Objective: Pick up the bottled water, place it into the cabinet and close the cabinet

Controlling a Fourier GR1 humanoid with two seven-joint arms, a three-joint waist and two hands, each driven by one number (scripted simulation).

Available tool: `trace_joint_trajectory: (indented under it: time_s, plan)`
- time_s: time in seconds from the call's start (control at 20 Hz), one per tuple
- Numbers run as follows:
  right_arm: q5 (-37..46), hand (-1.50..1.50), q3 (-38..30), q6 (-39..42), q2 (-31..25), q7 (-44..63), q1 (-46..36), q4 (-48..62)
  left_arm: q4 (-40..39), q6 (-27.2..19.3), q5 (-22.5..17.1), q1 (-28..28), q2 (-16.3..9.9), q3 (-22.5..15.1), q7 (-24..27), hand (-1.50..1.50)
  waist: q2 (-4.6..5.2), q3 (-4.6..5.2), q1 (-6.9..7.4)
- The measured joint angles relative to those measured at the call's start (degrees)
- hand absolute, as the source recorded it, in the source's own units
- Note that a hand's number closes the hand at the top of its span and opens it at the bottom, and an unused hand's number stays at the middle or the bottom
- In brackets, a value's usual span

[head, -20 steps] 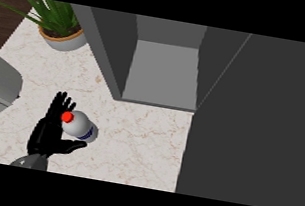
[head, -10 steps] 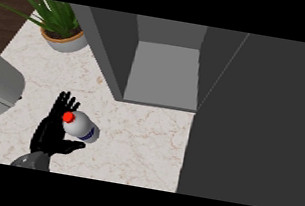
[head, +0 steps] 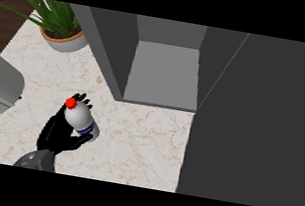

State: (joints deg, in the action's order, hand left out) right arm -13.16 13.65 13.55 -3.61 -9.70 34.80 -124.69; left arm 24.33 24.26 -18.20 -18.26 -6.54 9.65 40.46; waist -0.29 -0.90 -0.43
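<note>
The left hand (head: 57,132) now has its fingers wrapped round the bottled water (head: 79,119), tilted in the grip but still on the desk (head: 142,139), so lifting comes next.

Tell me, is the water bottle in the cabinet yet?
Not yet. Done: the left robot hand has its fingers curled round the bottled water, red cap up, on the counter. In hand: gripping it for the move to the open cabinet. Left: set the bottle on the shelf inside, then shut the door.
</note>
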Motion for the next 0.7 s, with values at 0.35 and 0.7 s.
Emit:
trace_joint_trajectory:
  time_s: [0.35, 0.7]
  plan:
    - [0.3, -1.5, 0.8, 0.0, 0.2, -0.9, 0.7, 0.1, -0.3, 0.2, 0.5, -1.4, 1.7, -0.6, -0.1, 1.5, 0.04, 0.28, -0.05]
    - [0.3, -1.5, -0.2, -0.4, 0.1, -1.4, -1.4, 2.2, 0.2, -2.3, 0.8, -2.3, 3.9, -1.6, 1.0, 1.5, 0.16, 0.57, 0.03]
